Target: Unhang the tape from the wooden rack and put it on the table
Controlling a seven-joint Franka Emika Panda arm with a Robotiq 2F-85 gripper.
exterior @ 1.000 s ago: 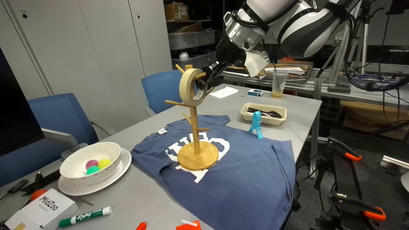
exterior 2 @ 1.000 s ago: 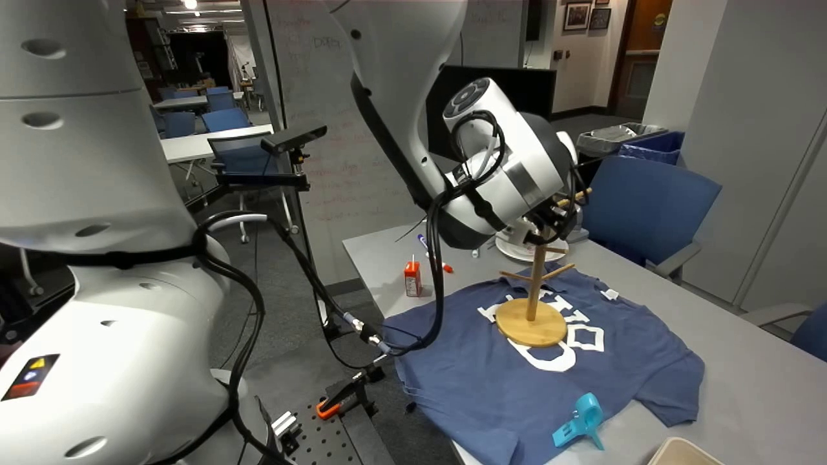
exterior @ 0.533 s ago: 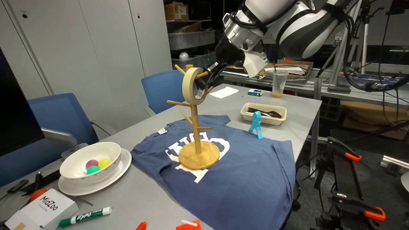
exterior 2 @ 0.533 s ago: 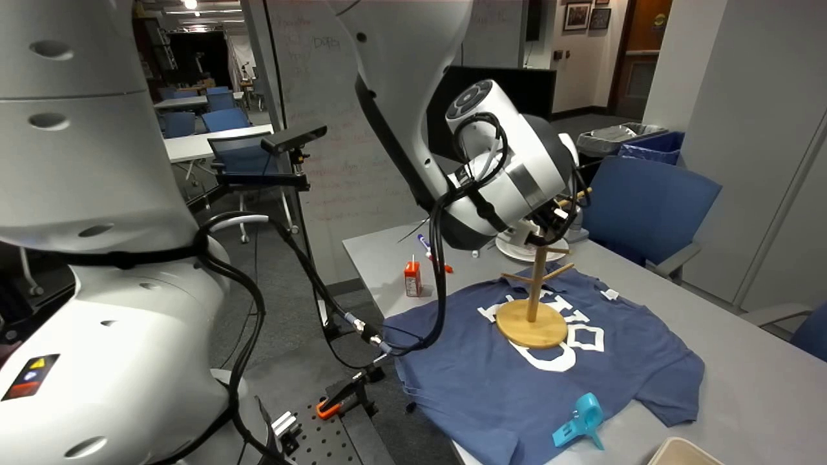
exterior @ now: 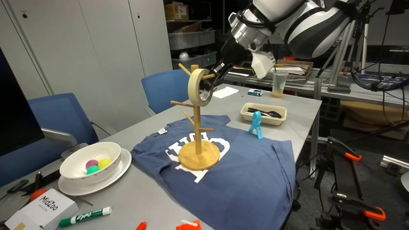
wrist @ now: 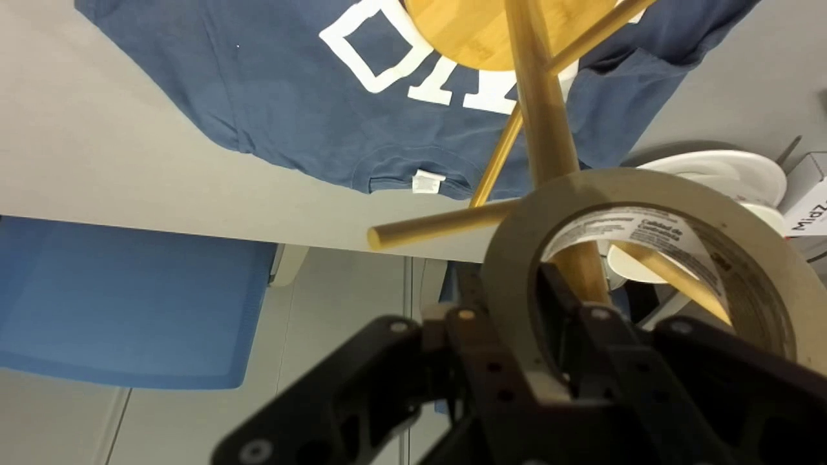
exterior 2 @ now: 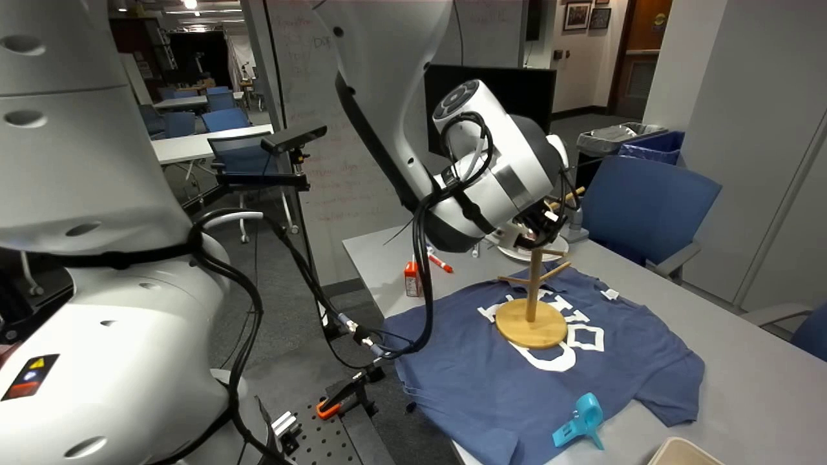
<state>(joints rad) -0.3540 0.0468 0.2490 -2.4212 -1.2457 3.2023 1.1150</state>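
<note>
The tape [exterior: 194, 88] is a beige ring near the top of the wooden rack [exterior: 197, 140]; a side peg [exterior: 209, 76] appears to pass through it. My gripper [exterior: 207, 86] is shut on the tape's rim. In the wrist view my gripper [wrist: 507, 287] has one finger inside the ring of tape [wrist: 652, 187] and one outside, with the post and a peg seen through the hole. The rack's base stands on the blue T-shirt [exterior: 252, 179] on the grey table [exterior: 150, 204]. In an exterior view my gripper [exterior 2: 543, 223] hides most of the tape beside the rack [exterior 2: 533, 290].
A blue clip [exterior: 256, 124] and a beige tray [exterior: 263, 119] stand beyond the rack. A white bowl [exterior: 86, 179] with balls sits on a plate. A marker [exterior: 85, 216], a white box [exterior: 48, 206] and a red item [exterior 2: 412, 278] lie near the table edges. Several lower pegs stick out.
My gripper has moved with the tape, to the right in an exterior view. The top of the rack's post has shifted the same way, while its base stays almost in place.
</note>
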